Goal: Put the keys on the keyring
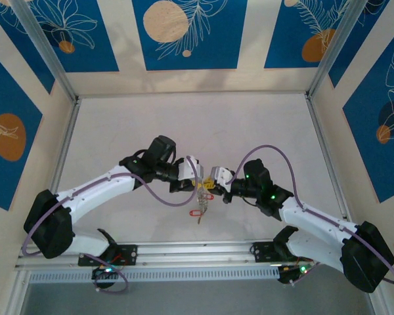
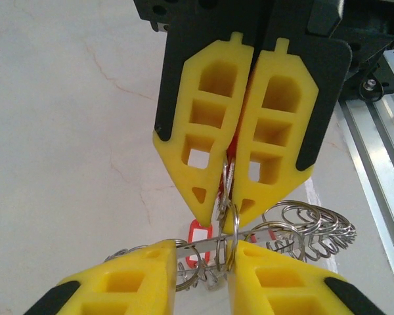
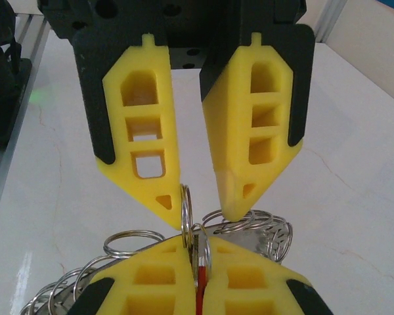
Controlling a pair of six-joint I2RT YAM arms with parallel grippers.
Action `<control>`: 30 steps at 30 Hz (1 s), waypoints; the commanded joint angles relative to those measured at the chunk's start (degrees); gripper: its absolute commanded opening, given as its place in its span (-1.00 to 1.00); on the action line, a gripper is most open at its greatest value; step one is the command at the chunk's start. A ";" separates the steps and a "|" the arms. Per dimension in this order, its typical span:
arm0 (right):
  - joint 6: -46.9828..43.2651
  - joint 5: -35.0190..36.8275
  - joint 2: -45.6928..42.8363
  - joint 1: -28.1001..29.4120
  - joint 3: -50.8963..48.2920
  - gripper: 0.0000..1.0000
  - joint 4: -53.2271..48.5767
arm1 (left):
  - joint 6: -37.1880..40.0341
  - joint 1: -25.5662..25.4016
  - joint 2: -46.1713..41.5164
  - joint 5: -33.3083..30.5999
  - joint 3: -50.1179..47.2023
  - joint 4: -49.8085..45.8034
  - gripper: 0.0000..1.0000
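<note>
Broadly, the pale, faintly veined table (image 1: 184, 125) lies smooth and matte under two white-shelled arms, the left arm (image 1: 98, 187) and the right arm (image 1: 315, 220), which meet nose to nose over its near middle.

The right gripper (image 2: 223, 218) has blocky yellow plastic fingers (image 2: 276, 125), each ribbed with square cut-outs and tapering to a wedge. They are clenched flat together on a small split ring (image 2: 226, 195) of bright wire, with a sliver of red plastic showing in the seam.

The left gripper (image 3: 205, 210) has fingers (image 3: 141, 131) of the same shape, standing partly apart with a narrow gap. A second wire ring (image 3: 186, 207) sits edge-on against one tip, but whether the pair actually pinches it cannot be told.

The keyring (image 2: 312, 230) shows as a bunched fan of overlapping shiny wire loops. It hangs just below and beside the meeting fingertips, off the table.

The keys (image 1: 199, 211) dangle under the grippers, one with a rectangular red tag (image 2: 198, 235) around a white inset.
</note>
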 commanded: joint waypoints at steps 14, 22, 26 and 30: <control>-1.33 1.42 2.55 2.06 3.17 -1.00 0.46 | 3.11 -0.79 -0.15 -0.68 1.33 -1.95 -0.75; 0.97 2.84 2.34 1.60 2.18 -0.80 2.73 | 8.05 -0.70 -1.29 2.08 1.03 -5.01 -1.00; 3.57 -0.20 -0.74 -0.11 0.30 -0.35 2.91 | 7.89 0.19 -2.49 3.91 0.31 -4.54 -1.00; 3.28 -2.43 -4.84 -0.52 -0.70 -0.24 0.72 | 8.11 1.03 -3.03 6.62 -0.42 -3.47 -1.00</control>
